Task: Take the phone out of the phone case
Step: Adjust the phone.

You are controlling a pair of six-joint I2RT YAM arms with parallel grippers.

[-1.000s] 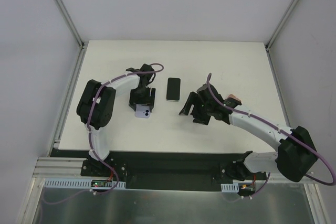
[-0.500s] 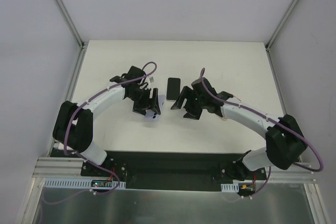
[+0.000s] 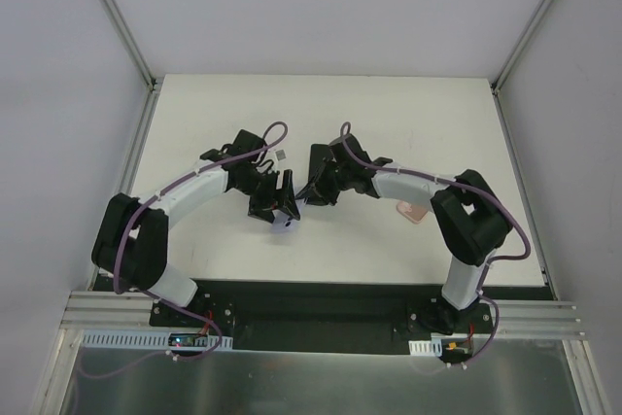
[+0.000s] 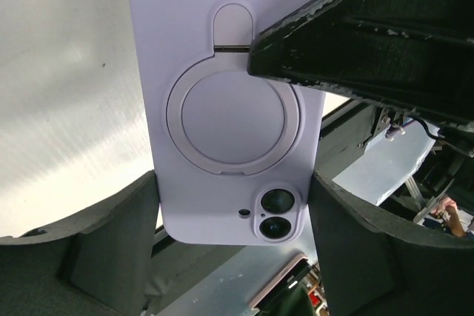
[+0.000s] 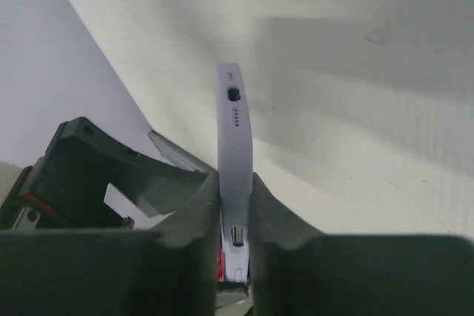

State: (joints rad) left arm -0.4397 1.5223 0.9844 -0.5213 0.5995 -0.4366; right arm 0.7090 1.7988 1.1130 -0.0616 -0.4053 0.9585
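The lilac phone case [image 4: 222, 109] hangs over the middle of the table [image 3: 389, 114], camera lenses showing through its cutout. My left gripper [image 4: 233, 234] clamps its two long sides. My right gripper [image 5: 235, 205] pinches its front and back faces, edge-on.

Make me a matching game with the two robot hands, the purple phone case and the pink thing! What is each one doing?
Things:
1. phone case
2. left gripper
3. right gripper
4. pink thing

States:
A. lies by itself on the table, off to the right
B. squeezes the case on its flat front and back
C. lilac, caught between both grippers
D. grips the case by its two long edges

Pairs: 1-C, 2-D, 3-B, 4-A
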